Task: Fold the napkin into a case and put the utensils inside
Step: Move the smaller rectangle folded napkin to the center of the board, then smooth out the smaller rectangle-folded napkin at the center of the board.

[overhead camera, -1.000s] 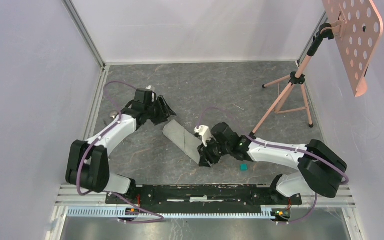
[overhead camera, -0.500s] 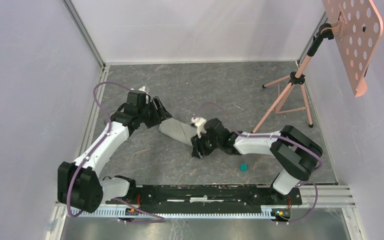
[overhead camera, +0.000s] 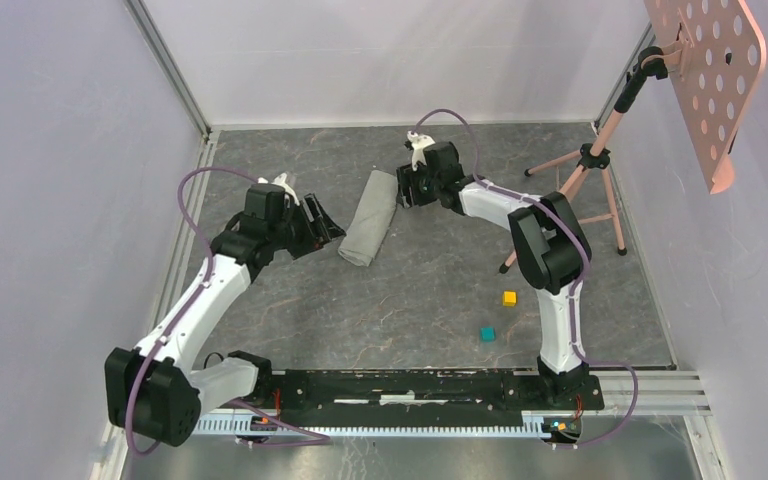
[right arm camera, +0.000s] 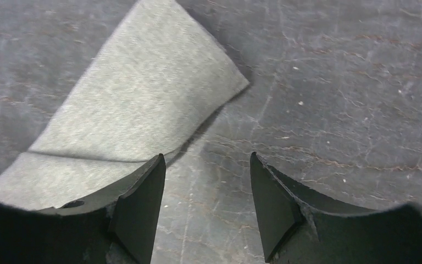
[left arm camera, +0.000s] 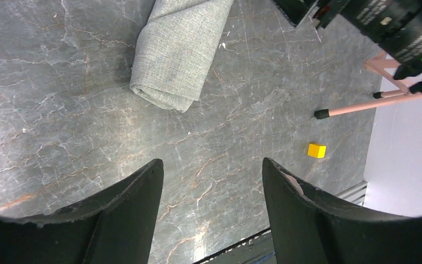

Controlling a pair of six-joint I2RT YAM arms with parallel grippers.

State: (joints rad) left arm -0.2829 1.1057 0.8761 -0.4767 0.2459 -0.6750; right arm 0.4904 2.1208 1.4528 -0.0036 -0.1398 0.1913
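Observation:
The napkin is a grey-green cloth folded into a narrow bundle, lying at a slant in the middle of the table. My left gripper sits just left of its near end, open, with nothing between the fingers. In the left wrist view the napkin lies ahead of the left gripper, apart from it. My right gripper hovers at the napkin's far right end, open. In the right wrist view the right gripper is empty, its left finger over the napkin edge. The utensils are out of view.
A yellow cube and a teal cube lie on the table at the near right. A pink tripod stand with a perforated board stands at the far right. Walls enclose the table on three sides.
The napkin has moved toward the far side and now lies free as a narrow bundle. Both grippers have opened. The right arm has swung from the table's middle to the far side, uncovering the yellow cube.

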